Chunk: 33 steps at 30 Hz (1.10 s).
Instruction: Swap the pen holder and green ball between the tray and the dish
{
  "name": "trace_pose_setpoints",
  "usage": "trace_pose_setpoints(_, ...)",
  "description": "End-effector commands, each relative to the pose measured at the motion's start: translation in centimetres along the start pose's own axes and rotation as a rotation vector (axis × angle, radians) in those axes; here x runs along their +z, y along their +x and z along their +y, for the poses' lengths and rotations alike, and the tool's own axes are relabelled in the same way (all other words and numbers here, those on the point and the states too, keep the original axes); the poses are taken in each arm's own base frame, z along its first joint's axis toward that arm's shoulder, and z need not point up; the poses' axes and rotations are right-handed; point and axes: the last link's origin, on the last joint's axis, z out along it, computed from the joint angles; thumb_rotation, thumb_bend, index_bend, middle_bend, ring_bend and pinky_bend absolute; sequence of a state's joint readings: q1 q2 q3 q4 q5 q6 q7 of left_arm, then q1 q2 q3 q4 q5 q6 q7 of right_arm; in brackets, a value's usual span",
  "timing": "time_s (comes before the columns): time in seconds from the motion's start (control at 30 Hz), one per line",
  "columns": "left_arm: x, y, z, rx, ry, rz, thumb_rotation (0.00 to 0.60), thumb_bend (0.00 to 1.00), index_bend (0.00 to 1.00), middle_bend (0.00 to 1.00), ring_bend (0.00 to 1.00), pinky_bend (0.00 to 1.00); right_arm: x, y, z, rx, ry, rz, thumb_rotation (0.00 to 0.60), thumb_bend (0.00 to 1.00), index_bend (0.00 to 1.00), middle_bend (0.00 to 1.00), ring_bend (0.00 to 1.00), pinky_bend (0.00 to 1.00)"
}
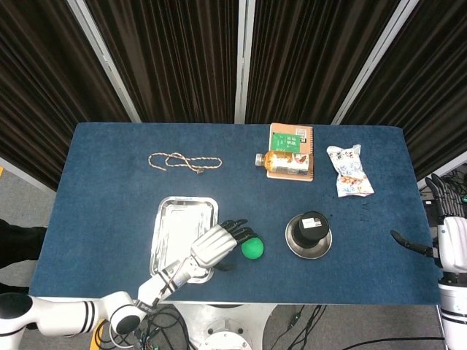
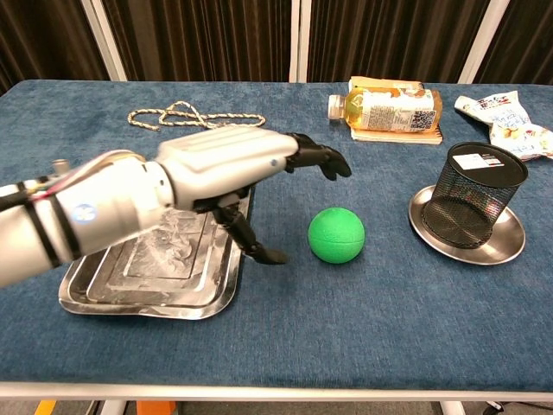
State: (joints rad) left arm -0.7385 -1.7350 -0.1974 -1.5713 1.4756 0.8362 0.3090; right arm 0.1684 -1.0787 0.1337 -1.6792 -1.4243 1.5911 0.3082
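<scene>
Left hand (image 2: 233, 164) hovers over the right edge of the tray (image 2: 104, 290), fingers spread and holding nothing, its fingertips above and just left of the green ball (image 2: 337, 234); the thumb points down toward the cloth beside the ball, though I cannot tell whether anything touches it; the right hand (image 1: 454, 244) sits off the table's far right edge, open and empty, well apart from everything. The ball lies on the bare blue table (image 2: 389, 346) between tray and dish, in neither one; the pen holder (image 2: 477, 194) stands in the dish (image 2: 508, 246), and the tray is empty. By my reading the swap is half done: the ball needs grasping, the pen holder stays in the dish, and the ball must go into the tray.
</scene>
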Motion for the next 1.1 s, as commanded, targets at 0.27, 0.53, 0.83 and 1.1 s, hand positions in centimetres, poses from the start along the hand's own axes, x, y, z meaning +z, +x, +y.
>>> trace_pose_setpoints(0.27,2.7,-1.5,1.0,0.038,-0.049,-0.068,0.6,0.13,0.16,0.16,0.07,0.23,1.4,-0.5,-1.0,0.011,-0.003,-0.007,0.6,0.0,0.0,0.01,0.0,0.04)
trace_pose_setpoints(0.53,3.1,-2.7,0.9,0.054,-0.05,-0.089,0.6,0.15,0.2,0.2,0.1,0.31,2.4,-0.8,-1.8,0.012,-0.015,-0.009,0.6,0.0,0.0,0.01,0.0,0.04)
trace_pose_setpoints(0.83,3.5,-3.3,1.2,0.068,-0.063,-0.049,0.6,0.2,0.29,0.29,0.23,0.45,2.3,-0.8,-1.6,0.014,-0.019,-0.008,0.6,0.0,0.0,0.01,0.0,0.04)
trace_pose_setpoints(1.1,3.6,-3.2,1.4,0.065,-0.075,-0.003,0.6,0.26,0.36,0.37,0.32,0.54,2.1,-0.8,-1.4,0.012,-0.02,-0.008,0.6,0.0,0.0,0.01,0.0,0.04)
